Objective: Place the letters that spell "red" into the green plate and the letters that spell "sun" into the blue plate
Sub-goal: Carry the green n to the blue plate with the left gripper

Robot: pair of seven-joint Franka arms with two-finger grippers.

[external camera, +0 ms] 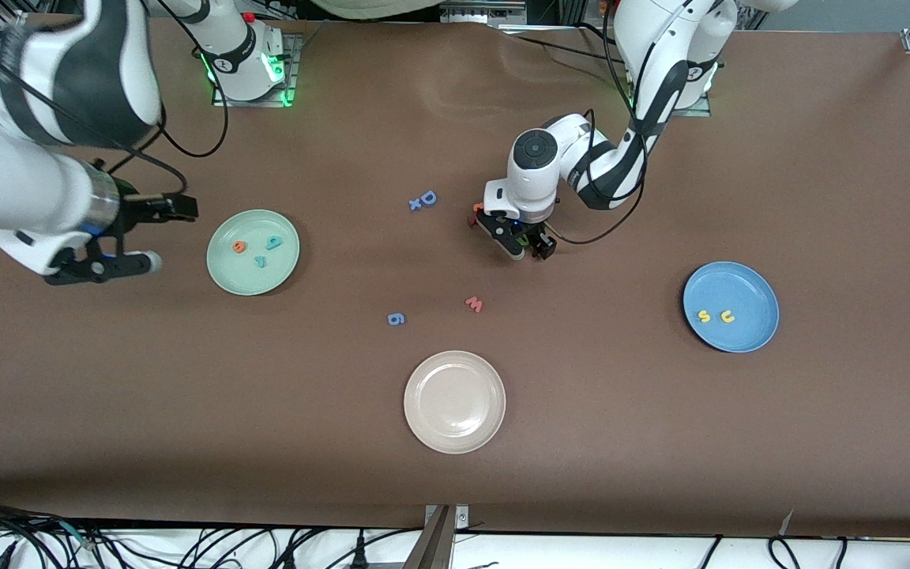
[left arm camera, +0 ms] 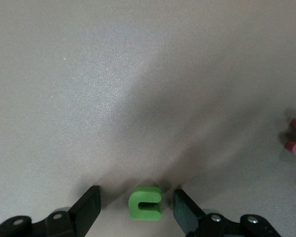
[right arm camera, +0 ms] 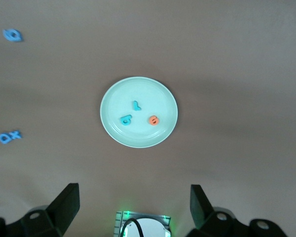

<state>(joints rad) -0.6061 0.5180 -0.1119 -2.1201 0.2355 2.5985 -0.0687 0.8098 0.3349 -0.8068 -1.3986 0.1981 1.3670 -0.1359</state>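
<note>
One letter is outstanding: the green "n" (left arm camera: pixel 145 203). It lies flat on the table, in the upper centre of the front frame, under the left gripper (external camera: pixel 515 239). In the left wrist view that gripper's fingers (left arm camera: pixel 89 208) stand one on each side of the "n", with a visible gap on both sides. Treat the gripper as open, with nothing held.

The step in hand appears to be the pick of the "n". The next move calls for you to:
- close squarely on the letter;
- lift it;
- carry it to the blue plate (external camera: pixel 755 288), at the left arm's end of the table.

The right gripper (external camera: pixel 163 234) is moving with jaws spread wide, over the table beside the green plate (external camera: pixel 226 276).

Counts:
- Green plate: three letters, namely orange "e" (external camera: pixel 239 246), teal "d" (external camera: pixel 273 243), teal "r" (external camera: pixel 261 261).
- Blue plate: two letters, namely yellow "s" (external camera: pixel 704 316), yellow "u" (external camera: pixel 727 317).
- Plates: three, including one beige plate (external camera: pixel 454 438) at lower centre.
</note>
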